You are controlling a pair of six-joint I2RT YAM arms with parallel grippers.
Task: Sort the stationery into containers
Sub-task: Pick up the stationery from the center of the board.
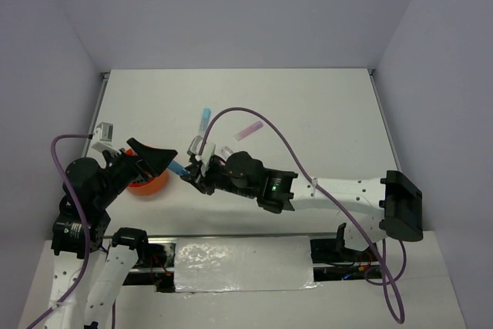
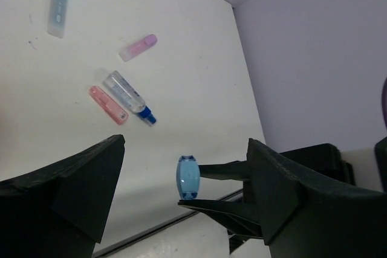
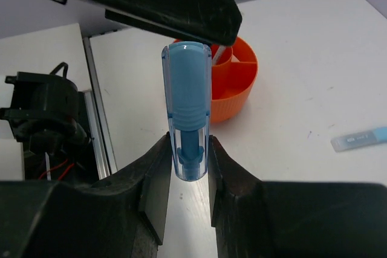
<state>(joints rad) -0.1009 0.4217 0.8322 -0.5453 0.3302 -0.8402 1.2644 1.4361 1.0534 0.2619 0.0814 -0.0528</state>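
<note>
orange cup [image 1: 152,185]: half hidden under left tool [image 1: 158,161] | blue piece [image 1: 178,168]: mostly in view, end held in right tool [image 1: 191,174]

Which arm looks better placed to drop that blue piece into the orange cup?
The right one, most likely. Its pincer grips the blue piece, with the orange cup close in front of it. The left pincer stands open and empty, so it would first need a handover.

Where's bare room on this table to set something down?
Bare: far right of the table, between the pink piece and the right wall, and the far strip behind the light blue piece. Crowded: by the orange cup, where left gripper and right gripper meet.
</note>
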